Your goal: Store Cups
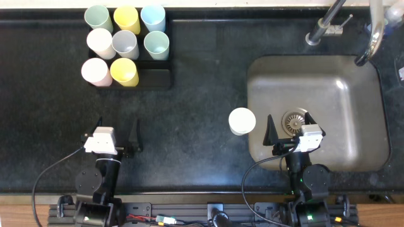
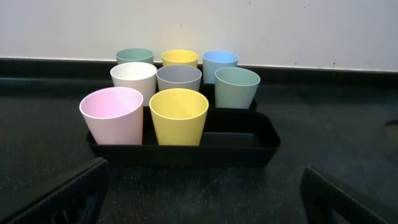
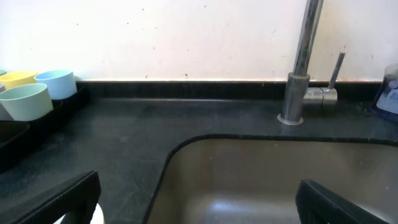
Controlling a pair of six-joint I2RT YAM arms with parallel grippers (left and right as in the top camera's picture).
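Left end effector (image 1: 117,132) spread, facing the tray (image 1: 154,79) across bare worktop (image 1: 202,94); right end effector (image 1: 290,126) spread, well apart from the tray, white cup (image 1: 242,121) just beside

The right wrist view's edges cut off the top of the tap (image 3: 303,56) and most of the white cup (image 3: 97,216).
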